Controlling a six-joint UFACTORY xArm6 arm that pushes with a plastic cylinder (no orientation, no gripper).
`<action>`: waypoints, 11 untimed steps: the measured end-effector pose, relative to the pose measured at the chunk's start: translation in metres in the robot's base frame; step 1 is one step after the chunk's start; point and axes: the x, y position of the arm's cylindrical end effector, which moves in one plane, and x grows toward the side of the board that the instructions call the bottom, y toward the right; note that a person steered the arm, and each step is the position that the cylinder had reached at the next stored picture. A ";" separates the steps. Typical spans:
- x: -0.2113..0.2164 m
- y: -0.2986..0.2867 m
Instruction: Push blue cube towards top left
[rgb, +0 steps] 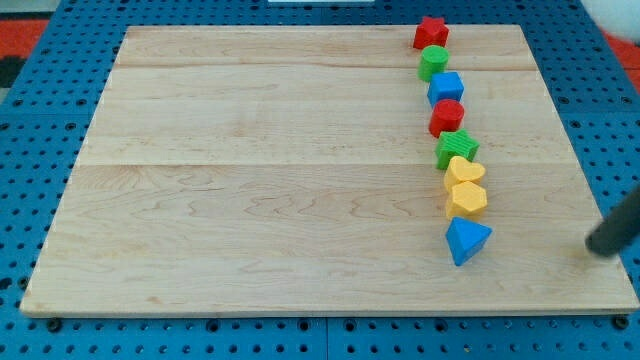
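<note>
Camera view had the blue cube (446, 88) sitting well up-left of my tip (594, 246), rod slanting in from the right, touching nothing.

wooden board (250, 170) on a blue pegboard (40, 90). column of blocks at the view's right, top to bottom: red star (431, 32), green cylinder (433, 63), blue cube, red block (446, 117), green star (457, 149), yellow heart (464, 172), yellow block (467, 199), blue triangle (466, 240).

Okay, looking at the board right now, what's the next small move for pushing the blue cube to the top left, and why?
Probably bring my tip up the view's right side to just right and below the blue cube. It now sits low at the right edge, beside the blue triangle, far from the cube, which is wedged in the column.
</note>
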 end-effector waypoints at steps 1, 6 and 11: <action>-0.094 0.005; -0.232 -0.232; -0.191 -0.420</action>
